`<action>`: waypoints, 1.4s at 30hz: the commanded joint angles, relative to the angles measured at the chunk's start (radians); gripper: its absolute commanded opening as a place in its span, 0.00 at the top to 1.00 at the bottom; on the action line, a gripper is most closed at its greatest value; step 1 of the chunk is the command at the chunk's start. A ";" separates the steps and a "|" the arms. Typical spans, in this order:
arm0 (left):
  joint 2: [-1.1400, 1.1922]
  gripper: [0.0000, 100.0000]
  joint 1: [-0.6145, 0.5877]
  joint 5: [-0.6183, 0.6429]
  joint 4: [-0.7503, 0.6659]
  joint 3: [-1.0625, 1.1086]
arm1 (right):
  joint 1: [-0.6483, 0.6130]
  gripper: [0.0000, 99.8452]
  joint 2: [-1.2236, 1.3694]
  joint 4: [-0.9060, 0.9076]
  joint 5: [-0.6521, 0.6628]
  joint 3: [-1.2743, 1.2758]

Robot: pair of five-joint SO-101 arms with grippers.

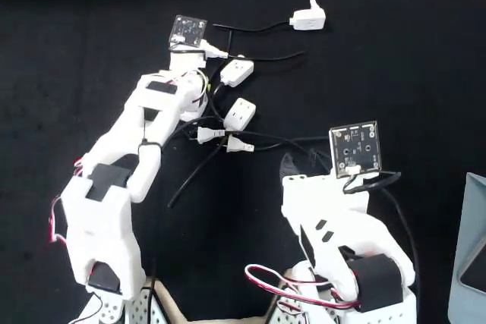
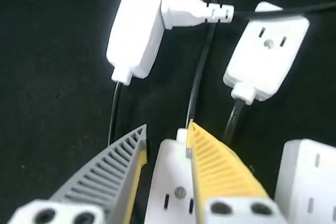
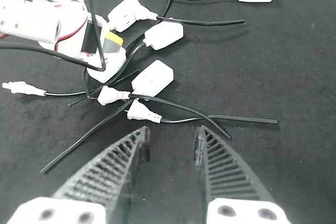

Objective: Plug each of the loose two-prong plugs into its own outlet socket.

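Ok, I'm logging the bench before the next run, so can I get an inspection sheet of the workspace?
Surface: black cloth-covered table, flat.
Job's things: five white socket blocks; two hold inserted white plugs; three loose white two-prong plugs lie unplugged.
Clutter: nothing seen.
Tools: left tool around one socket block, grip unclear; right tool open over bare cloth near the loose plugs.
Cables: black cords cross and tangle among the blocks.
Surroundings: grey-blue object at the high view's right edge.

Black table (image 1: 410,58) — grey-blue object (image 1: 471,252) beside.
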 commanded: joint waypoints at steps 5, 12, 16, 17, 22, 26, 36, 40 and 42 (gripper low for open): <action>0.046 0.87 -0.004 0.003 0.011 -0.133 | 0.012 0.86 0.002 -0.014 -0.006 -0.002; 0.046 0.87 0.045 -0.005 0.017 -0.068 | 0.012 0.86 0.002 -0.014 -0.006 -0.002; 0.034 0.87 0.074 -0.084 0.017 0.012 | 0.012 0.86 0.002 -0.012 -0.006 -0.002; 0.034 0.87 0.081 -0.126 0.017 0.024 | 0.012 0.86 0.002 -0.012 -0.006 -0.002; 0.025 0.87 0.091 -0.206 0.028 0.064 | 0.012 0.86 0.002 -0.012 -0.006 -0.002; -0.078 0.96 0.111 -0.207 0.193 0.065 | 0.012 0.86 0.002 -0.012 -0.006 -0.002; -0.281 0.97 0.249 -0.209 0.572 0.130 | 0.012 0.86 0.002 -0.012 -0.006 -0.002; -0.351 0.97 0.275 -0.209 0.571 0.223 | 0.012 0.86 0.002 -0.012 -0.006 -0.002; -0.394 0.97 0.277 -0.207 0.571 0.262 | 0.012 0.86 0.002 -0.012 -0.006 -0.002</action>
